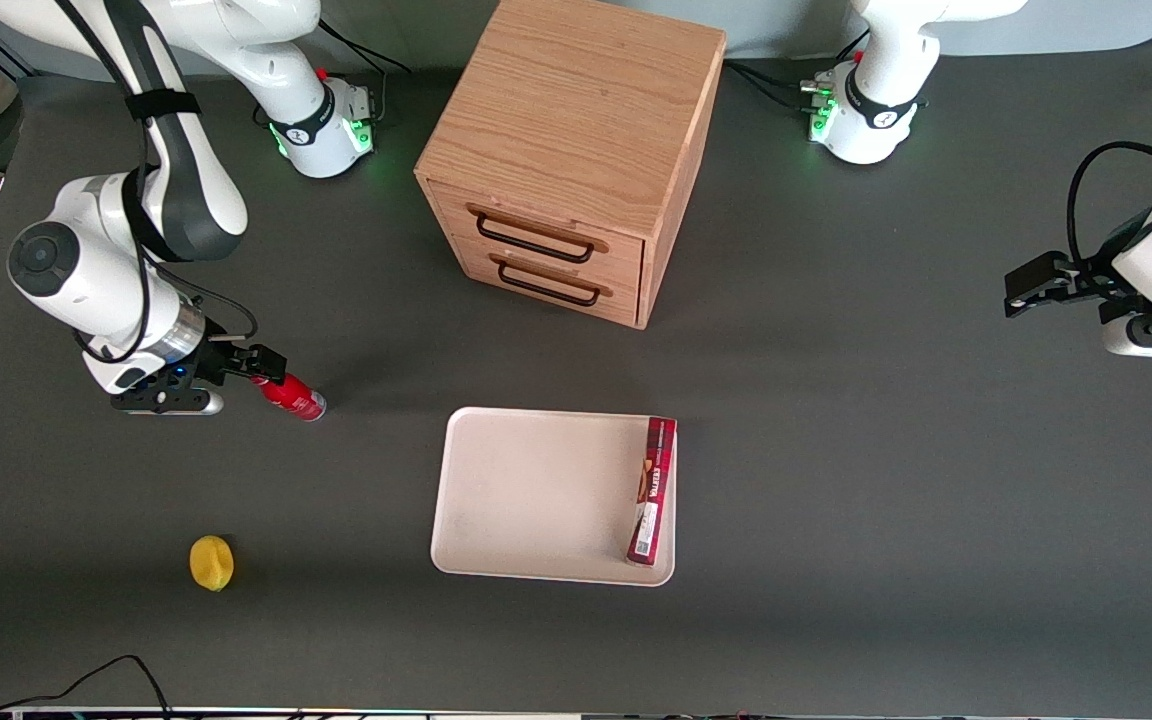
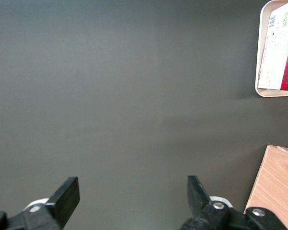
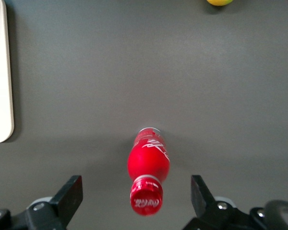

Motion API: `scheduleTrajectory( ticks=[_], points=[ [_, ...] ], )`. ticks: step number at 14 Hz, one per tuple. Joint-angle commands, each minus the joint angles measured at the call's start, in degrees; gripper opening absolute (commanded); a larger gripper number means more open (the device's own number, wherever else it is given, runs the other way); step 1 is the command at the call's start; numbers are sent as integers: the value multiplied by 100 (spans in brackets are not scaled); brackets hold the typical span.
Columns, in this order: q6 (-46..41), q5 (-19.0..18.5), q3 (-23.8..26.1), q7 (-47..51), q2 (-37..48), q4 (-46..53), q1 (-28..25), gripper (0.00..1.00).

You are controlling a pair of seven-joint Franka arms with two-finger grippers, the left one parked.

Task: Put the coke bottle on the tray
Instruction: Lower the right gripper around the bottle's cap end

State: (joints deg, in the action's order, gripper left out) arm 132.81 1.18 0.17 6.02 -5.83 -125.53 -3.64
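Right arm's hand (image 3: 134,194), fingers spread apart, poised above the upright coke bottle (image 3: 148,175) on the table (image 1: 836,450), toward the working arm's end from the tray (image 1: 536,490).

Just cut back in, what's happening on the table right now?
The right arm's tool is open over the small glossy red coke bottle, fingers either side of its cap, not gripping yet. The bottle stands on the dark table, toward the working arm's end. The large cream-white tray holds only a long flat dark-red box along one edge. A yellow lemon lies nearer the front camera.
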Motion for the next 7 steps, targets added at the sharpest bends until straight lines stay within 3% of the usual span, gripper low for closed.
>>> scheduleTrajectory(
  ticks=[1, 4, 7],
  points=[
    [210, -21, 18, -66, -23, -130, 3, 95],
    [219, -21, 18, -66, -15, -173, 3, 86],
    [210, -21, 18, -75, 47, -253, 12, 64]
  ],
)
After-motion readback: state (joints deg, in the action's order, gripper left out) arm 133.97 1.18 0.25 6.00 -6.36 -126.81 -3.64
